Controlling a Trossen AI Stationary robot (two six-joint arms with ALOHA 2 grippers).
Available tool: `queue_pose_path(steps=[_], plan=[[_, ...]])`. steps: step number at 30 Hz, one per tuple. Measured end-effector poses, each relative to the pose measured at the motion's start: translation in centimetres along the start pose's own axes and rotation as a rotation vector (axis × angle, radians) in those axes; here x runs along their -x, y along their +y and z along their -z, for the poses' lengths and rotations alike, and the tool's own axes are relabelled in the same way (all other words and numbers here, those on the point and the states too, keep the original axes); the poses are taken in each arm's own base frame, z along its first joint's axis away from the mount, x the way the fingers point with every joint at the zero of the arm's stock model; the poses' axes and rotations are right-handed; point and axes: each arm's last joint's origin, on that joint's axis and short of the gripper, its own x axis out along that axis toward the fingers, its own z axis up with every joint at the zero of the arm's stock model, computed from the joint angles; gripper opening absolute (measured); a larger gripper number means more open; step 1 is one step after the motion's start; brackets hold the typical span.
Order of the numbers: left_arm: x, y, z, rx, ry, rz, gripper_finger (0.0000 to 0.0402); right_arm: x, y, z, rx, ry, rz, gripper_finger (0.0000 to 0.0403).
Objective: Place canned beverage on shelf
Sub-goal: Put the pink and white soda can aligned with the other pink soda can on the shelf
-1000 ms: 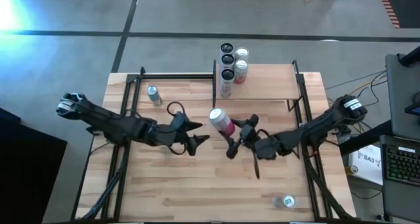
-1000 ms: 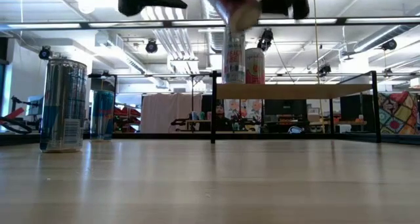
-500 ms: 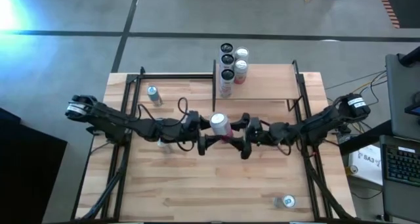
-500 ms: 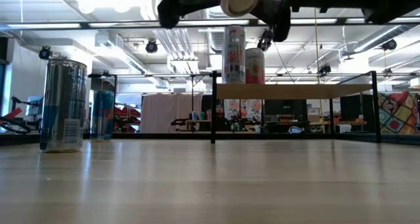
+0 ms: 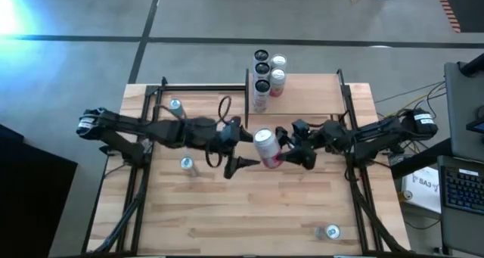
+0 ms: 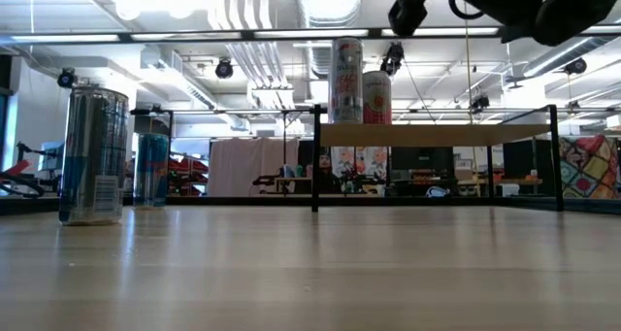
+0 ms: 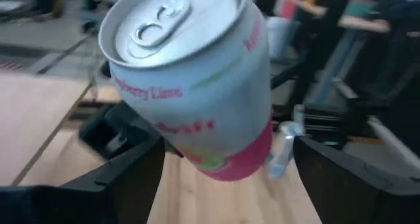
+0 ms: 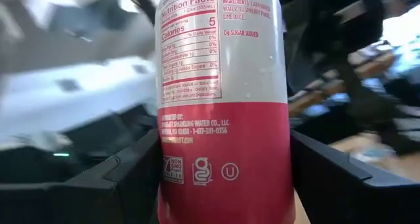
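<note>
A white and pink can [image 5: 266, 148] hangs in the air over the middle of the table, between my two grippers. My right gripper [image 5: 283, 150] comes from the table's right and is shut on the can. My left gripper [image 5: 248, 148] comes from the table's left and is open. Its fingers stand on either side of the can's lid end [image 7: 172, 23] with gaps between, touching nothing. The shelf [image 5: 306, 95] stands at the far right on black rods. Several cans [image 5: 262, 75] stand upright along its left edge and also show in the low view [image 6: 346, 79]. My right gripper pinches the can's lower, pink part [image 8: 226, 165] between its two fingers [image 8: 128, 178], one on each side. The fingers come level from the table's right and lie across the can. The can is lifted clear of the table and tilted, its lid up and toward the left.
Loose cans stand on the table at the far left [image 5: 175, 107], at the left of middle [image 5: 186, 164] and at the near right [image 5: 330, 231]. Black frame rods [image 5: 144, 137] run along the table's left and right sides. The near half of the tabletop [image 5: 249, 212] lies open.
My left gripper has gone toward the table's right, up to the can, and its open fingers now flank the lid end. My right gripper has carried the can a little toward the table's right. The can has left the top of the low view.
</note>
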Motion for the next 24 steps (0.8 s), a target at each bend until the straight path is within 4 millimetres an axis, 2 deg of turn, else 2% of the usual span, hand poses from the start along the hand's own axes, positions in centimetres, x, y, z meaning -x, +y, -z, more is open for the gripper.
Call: queue_pose_path(steps=[5,9,15,24], plan=[[0.5,3.1,-2.4,-0.015,-0.118,0.133,0.0313,0.3,0.2,-1.3,-0.061,-0.029,-0.117,0.0284],[0.8,4.9,-3.3,-0.004,-0.209,0.260,0.0313,0.2,0.1,-1.0,-0.081,0.015,-0.139,0.0282],[-0.5,5.5,-2.5,0.031,-0.189,0.349,0.0313,0.0,-0.2,-0.6,-0.124,0.007,-0.112,0.0284],[-2.0,5.3,-1.5,0.066,-0.167,0.406,0.0313,-0.1,-0.2,-0.3,-0.111,0.011,-0.105,0.0284]])
